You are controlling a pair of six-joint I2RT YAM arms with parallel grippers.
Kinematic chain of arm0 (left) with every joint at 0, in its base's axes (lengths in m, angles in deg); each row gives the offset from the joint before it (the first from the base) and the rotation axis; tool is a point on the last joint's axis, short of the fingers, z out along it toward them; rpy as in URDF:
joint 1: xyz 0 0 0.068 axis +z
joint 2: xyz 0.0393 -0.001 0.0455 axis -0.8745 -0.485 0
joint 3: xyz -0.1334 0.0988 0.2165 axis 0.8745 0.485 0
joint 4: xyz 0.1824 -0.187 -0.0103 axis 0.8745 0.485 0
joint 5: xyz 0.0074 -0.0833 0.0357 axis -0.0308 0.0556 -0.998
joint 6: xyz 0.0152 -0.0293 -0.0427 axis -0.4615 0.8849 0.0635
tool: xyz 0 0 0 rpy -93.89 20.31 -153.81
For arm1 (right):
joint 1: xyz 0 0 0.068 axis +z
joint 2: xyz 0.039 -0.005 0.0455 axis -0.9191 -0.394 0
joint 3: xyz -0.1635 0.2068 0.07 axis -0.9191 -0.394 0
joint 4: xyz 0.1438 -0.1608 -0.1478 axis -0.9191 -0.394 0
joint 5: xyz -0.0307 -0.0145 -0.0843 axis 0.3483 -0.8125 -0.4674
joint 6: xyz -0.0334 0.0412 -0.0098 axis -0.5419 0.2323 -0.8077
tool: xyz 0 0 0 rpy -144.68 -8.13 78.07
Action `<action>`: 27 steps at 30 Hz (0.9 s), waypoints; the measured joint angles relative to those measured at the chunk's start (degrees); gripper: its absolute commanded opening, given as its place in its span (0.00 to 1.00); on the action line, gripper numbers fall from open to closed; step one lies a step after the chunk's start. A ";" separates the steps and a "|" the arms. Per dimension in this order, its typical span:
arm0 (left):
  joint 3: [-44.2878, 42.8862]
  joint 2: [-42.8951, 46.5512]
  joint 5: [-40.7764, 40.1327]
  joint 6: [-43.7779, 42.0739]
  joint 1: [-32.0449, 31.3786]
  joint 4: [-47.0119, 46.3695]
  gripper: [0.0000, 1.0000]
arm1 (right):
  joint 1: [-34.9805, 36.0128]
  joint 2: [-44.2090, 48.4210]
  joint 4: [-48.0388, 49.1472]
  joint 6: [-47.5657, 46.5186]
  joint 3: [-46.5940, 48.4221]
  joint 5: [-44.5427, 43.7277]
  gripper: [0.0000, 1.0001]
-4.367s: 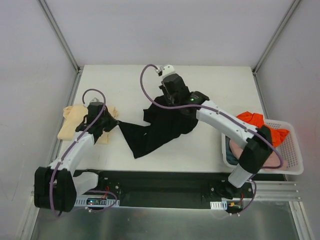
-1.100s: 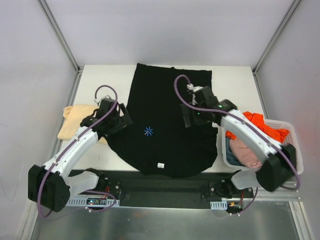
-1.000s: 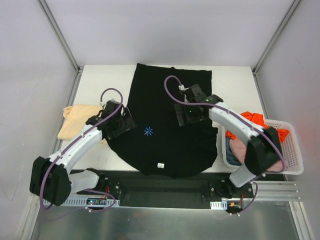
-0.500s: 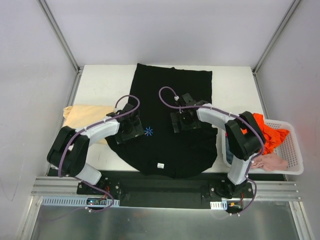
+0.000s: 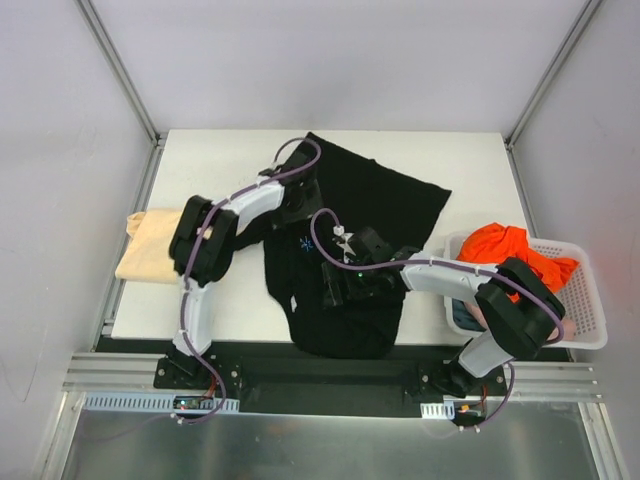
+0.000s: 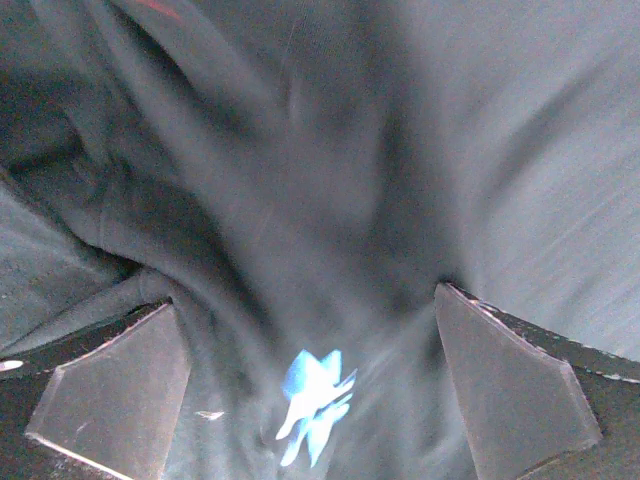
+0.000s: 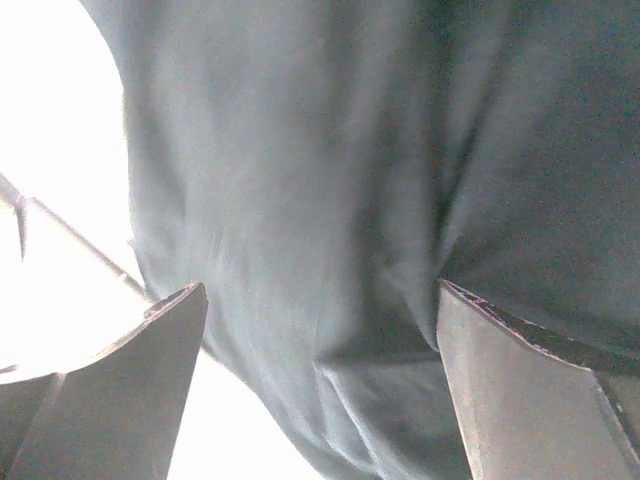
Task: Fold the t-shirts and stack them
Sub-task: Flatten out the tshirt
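Item under work: black t-shirt (image 5: pixel 380 200). It sits mid-worktop (image 5: pixel 200 160) and is not flat. The far part fans out toward the right, and the near part is gathered into a rumpled mass that reaches the near edge. The blue chest mark (image 5: pixel 303 243) faces up, between the two hands.

The left hand (image 5: pixel 298 200) is on an arm stretched far across, over the shirt's left side. Its fingers (image 6: pixel 110 390) are spread wide with nothing pinched. The left wrist view is blurred; it shows folds of black cloth and the chest mark running between them. I cannot tell whether the tips touch the cloth.

The right hand (image 5: pixel 342 285) is low over the bunched near part, equally wide and gripping nothing. Its wrist view shows the shirt's edge with bare worktop beside it.

Judgement: with both hands spread over the cloth and the cloth in a heap, the shirt likely needs a fresh grasp and a spread-out before any fold. Wide fingers suit taking hold of a thick gather.

The tan t-shirt (image 5: pixel 150 245) lies flat at the left edge, well apart from the hands; it is probably the base of the stack. The orange t-shirt (image 5: pixel 500 243) is heaped in the white mesh basket (image 5: pixel 590 300) at right, presumably waiting its turn.

Risk: a pinch into the gather may catch several layers at once.
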 measured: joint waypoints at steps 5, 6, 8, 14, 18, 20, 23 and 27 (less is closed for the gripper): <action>-30.14 -18.88 8.39 -3.28 1.11 0.48 0.99 | 4.66 -0.44 4.90 3.41 0.28 3.48 0.97; -34.91 -21.86 10.40 -3.76 1.40 0.48 1.00 | 4.94 -0.81 5.86 3.76 0.90 4.07 0.97; -39.45 -24.61 13.31 -4.63 2.05 0.11 1.00 | 5.14 -1.44 7.08 4.07 2.51 4.87 0.97; -34.16 -20.26 10.80 -10.25 3.26 0.94 0.99 | 6.10 -0.44 1.57 1.18 6.86 -0.52 0.97; -21.38 -7.67 7.41 -12.20 3.61 2.73 0.99 | 5.68 1.55 -4.39 -2.34 9.05 -7.67 0.97; -14.01 1.18 6.32 -12.52 3.56 2.69 0.99 | 4.52 1.97 -5.84 -2.99 9.79 -9.90 0.97; -2.25 15.74 6.45 -12.13 3.28 1.07 0.99 | 0.74 2.78 -7.54 -2.71 9.70 -12.55 0.97; 14.78 31.26 6.58 -10.10 1.25 -1.60 0.99 | -5.86 4.66 -8.22 -1.70 7.17 -14.21 0.97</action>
